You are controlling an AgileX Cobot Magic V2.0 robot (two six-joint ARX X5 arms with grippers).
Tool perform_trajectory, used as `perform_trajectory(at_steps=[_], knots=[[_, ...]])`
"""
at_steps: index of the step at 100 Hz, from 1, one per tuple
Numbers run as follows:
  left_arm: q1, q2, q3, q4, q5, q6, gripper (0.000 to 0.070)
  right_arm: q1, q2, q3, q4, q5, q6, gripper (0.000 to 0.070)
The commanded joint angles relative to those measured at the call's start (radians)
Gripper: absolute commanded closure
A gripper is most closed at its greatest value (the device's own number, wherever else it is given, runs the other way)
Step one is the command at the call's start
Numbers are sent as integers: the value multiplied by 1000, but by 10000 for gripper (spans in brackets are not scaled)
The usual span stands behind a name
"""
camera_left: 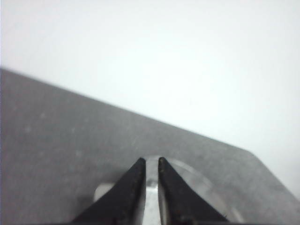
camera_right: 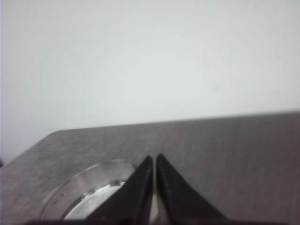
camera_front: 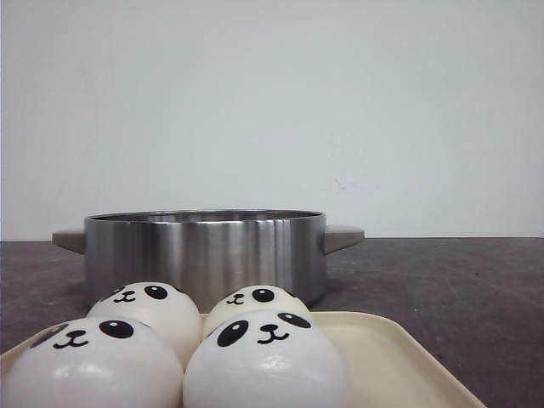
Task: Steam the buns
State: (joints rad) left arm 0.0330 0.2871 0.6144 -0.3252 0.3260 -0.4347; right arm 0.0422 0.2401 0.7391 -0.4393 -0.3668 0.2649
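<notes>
Fingers: left gripper [camera_left: 152,161] has its tips nearly pressed together, just a sliver of gap, nothing pinched. Right gripper [camera_right: 154,158] is the same, tips basically touching and empty.

Landmark: steel pot [camera_front: 204,253] on the dark table [camera_front: 450,289], open top, two side handles.

Buns: four panda buns [camera_front: 268,357] bunched together on a cream tray [camera_front: 382,353] just in front of the pot, on the camera side. Two sit close to the pot wall, two nearer the camera. All touching their neighbours.

Arms: neither shows in the front view. Both wrist cameras catch the pot rim under the tips, so my guess is they hang above the pot's edges.

Progress: looks like nothing is in the pot yet, though I can't see its inside well.

Step tips: spread the fingers wide before dropping down, these look squishy so go gentle. Grab an outer bun so you don't shove the others, lift clear of the rim, then lower it in.
</notes>
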Motion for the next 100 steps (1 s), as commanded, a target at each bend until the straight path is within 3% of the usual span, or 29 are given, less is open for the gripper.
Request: perform_trajectory(at_steps=[1, 6, 10, 21, 24, 28, 34, 40, 50, 59, 82, 100], knots=[[-12, 65, 101, -13, 24, 68, 695, 1, 38, 97, -29, 2, -79, 696], [-27, 110, 166, -30, 37, 109, 685, 2, 67, 149, -54, 1, -93, 696], [-40, 141, 211, -39, 43, 130, 631, 2, 85, 182, -72, 0, -97, 695], [-68, 204, 301, -58, 43, 151, 340, 2, 112, 239, -98, -18, -96, 668], [-74, 213, 316, -58, 47, 150, 263, 2, 113, 246, -97, -28, -93, 593], [-80, 221, 330, -56, 61, 150, 202, 2, 113, 253, -92, -31, -88, 430], [-84, 223, 335, -58, 90, 150, 181, 2, 113, 256, -81, -34, -61, 170], [-89, 220, 335, -84, 98, 150, 181, 2, 113, 256, -74, -65, -27, 4], [-101, 214, 335, -156, 98, 153, 179, 2, 118, 256, -55, -135, -2, 0], [-121, 213, 335, -232, 97, 168, 178, 2, 133, 256, -27, -151, -2, 0], [-193, 221, 335, -381, 58, 341, 180, 5, 304, 283, -45, -238, 11, 0], [-231, 230, 335, -443, 18, 378, 180, 104, 476, 328, -64, -224, 7, 0]])
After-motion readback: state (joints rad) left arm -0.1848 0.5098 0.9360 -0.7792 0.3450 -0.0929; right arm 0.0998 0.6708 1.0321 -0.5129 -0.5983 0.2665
